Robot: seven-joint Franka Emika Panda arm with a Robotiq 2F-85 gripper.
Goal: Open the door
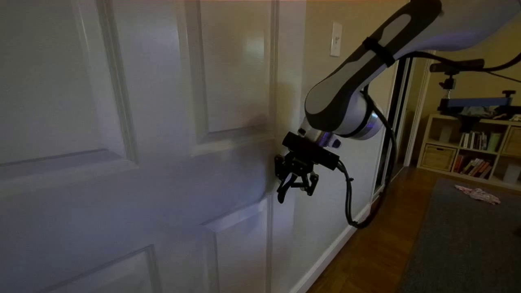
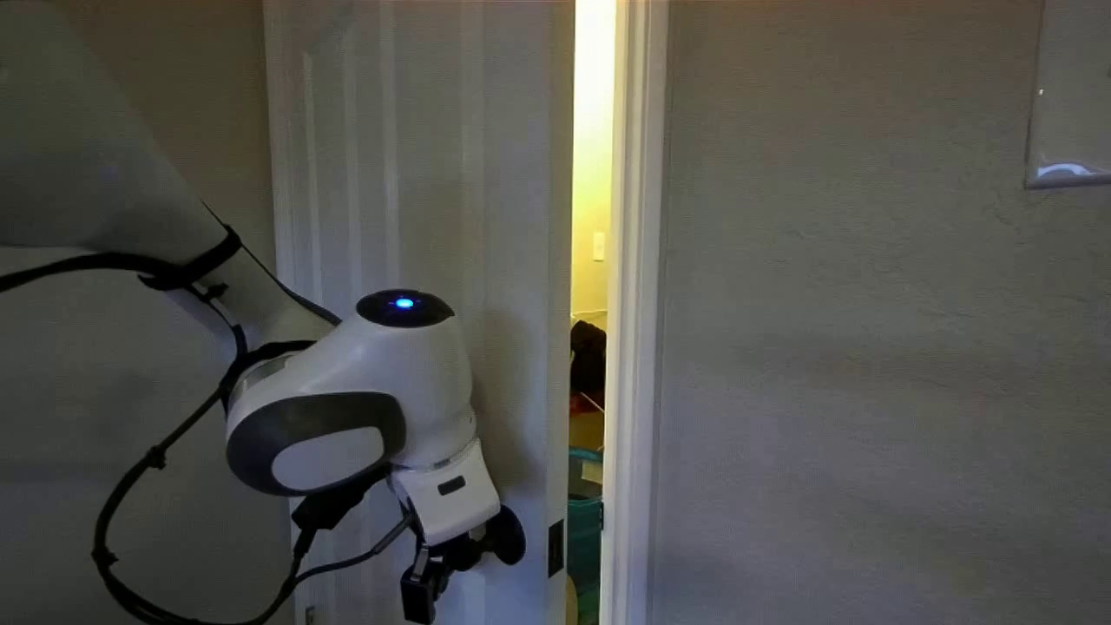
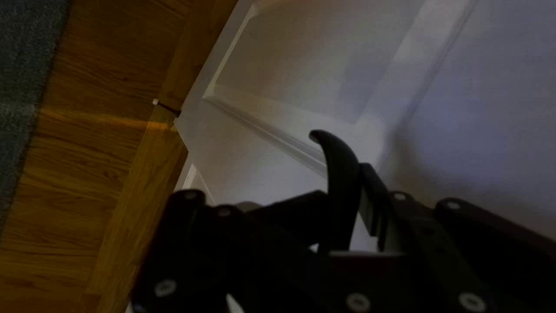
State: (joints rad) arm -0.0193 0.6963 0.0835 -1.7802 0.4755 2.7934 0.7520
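The white panelled door [image 1: 163, 199] fills the left of an exterior view and shows in an exterior view [image 2: 512, 217] and the wrist view [image 3: 478, 108]. It stands ajar: a bright gap shows between its edge and the frame. Its dark lever handle [image 3: 341, 169] runs between my fingers, tilted steeply down, and also shows in an exterior view [image 1: 283, 192]. My gripper [image 3: 346, 180] is opening around the handle, with a fingertip on each side. In both exterior views the gripper [image 1: 296, 185] [image 2: 423, 590] is close against the door; the fingers are partly hidden in one of them.
The white door frame [image 2: 638, 304] stands beside the gap. A wall with a light switch [image 1: 336, 39] is behind my arm. A cable [image 1: 358, 224] loops below the wrist. A grey rug [image 1: 456, 244], a cloth [image 1: 478, 194] and a bookshelf [image 1: 456, 147] are further right.
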